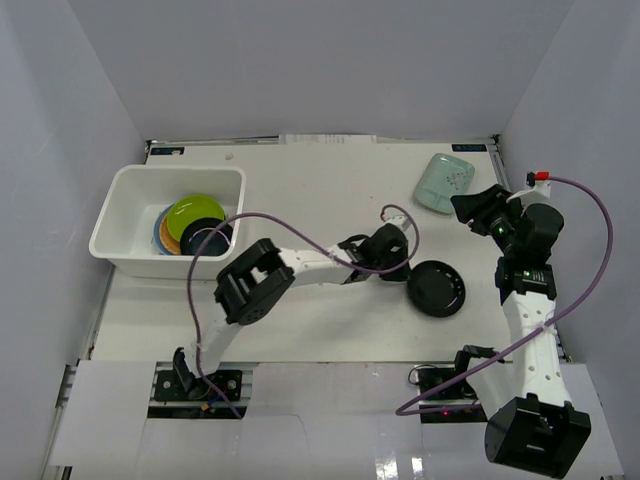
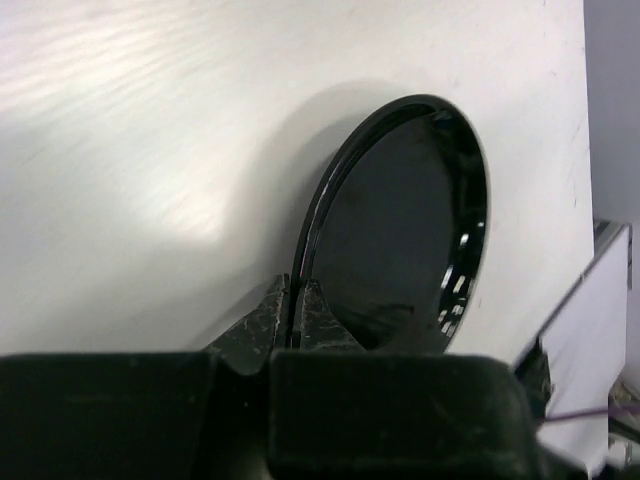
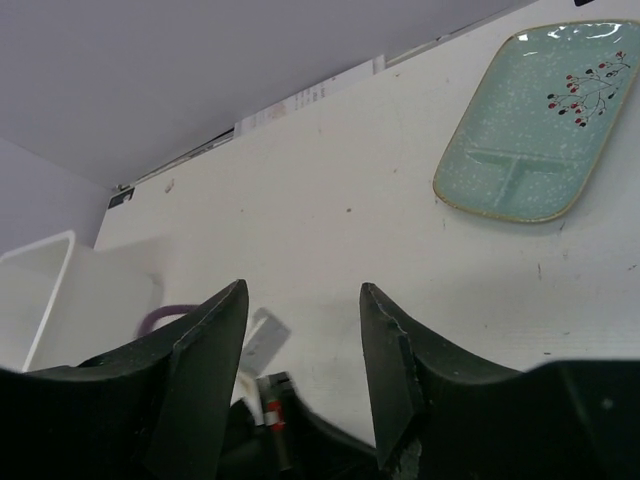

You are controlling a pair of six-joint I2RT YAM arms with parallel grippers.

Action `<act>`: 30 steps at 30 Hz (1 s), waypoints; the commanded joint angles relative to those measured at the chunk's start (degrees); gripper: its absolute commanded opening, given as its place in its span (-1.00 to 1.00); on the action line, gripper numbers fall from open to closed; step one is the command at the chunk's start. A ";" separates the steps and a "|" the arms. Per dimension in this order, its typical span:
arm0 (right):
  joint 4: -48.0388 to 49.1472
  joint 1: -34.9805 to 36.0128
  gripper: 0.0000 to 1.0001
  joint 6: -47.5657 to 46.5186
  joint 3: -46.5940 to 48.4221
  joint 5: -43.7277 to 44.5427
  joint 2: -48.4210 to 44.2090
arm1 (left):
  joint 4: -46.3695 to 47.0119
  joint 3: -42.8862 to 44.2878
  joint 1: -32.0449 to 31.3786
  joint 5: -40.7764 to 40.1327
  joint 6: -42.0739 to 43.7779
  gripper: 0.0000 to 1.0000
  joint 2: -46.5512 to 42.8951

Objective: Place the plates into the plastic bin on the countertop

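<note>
White countertop (image 1: 330, 180), grey walls. Left gripper (image 2: 296, 300) pinching the rim of glossy black plate (image 2: 400, 230), well right of plastic bin (image 1: 112, 222). Further right, right gripper (image 3: 302, 300) spread, empty; mint rectangular plate (image 3: 535, 120) farthest from bin. Binned stack under lime green plate (image 1: 195, 210) mostly hidden.

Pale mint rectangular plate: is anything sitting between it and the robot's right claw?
Nothing visible does. Only bare white countertop lies between the open right claw and the pale mint rectangular plate.
</note>
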 commanded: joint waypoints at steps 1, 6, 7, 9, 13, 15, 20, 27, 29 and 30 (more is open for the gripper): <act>1.29 -0.07 0.12 1.56 4.35 -2.19 -1.07 | 4.33 -13.88 4.84 -1.50 3.15 -1.00 -24.39; 3.14 0.02 0.18 3.84 3.75 -4.64 -2.21 | 2.34 -28.32 19.60 0.02 2.88 -1.00 -52.92; 3.75 0.20 0.17 4.11 3.05 -5.00 -2.21 | -2.89 -30.68 24.67 -1.39 3.06 -1.00 -60.88; 4.90 0.46 0.18 4.55 1.73 -6.14 -1.42 | -9.24 -31.93 29.97 -9.00 3.76 -1.00 -67.09; 6.22 4.31 0.18 3.59 -1.61 -4.22 1.38 | -22.08 -34.74 46.81 -17.12 3.94 -1.00 -77.12; 5.52 7.47 0.18 2.45 -1.44 -2.38 3.49 | -22.37 -37.47 51.60 -17.40 4.02 -1.00 -79.85; 5.87 10.39 0.18 1.03 -0.13 0.36 8.77 | -20.61 -40.29 64.26 -13.82 3.41 -1.00 -75.13; 5.08 10.39 0.21 -1.95 -0.39 9.30 14.22 | -18.67 -42.04 68.14 -12.04 3.06 -1.00 -67.65; 4.46 9.61 0.29 -2.92 -0.56 13.08 17.03 | -19.64 -42.40 68.14 -12.74 3.32 -1.00 -66.68; 4.64 8.73 0.32 -2.66 -0.48 13.62 18.08 | -19.64 -42.57 68.23 -12.39 3.58 -0.92 -66.59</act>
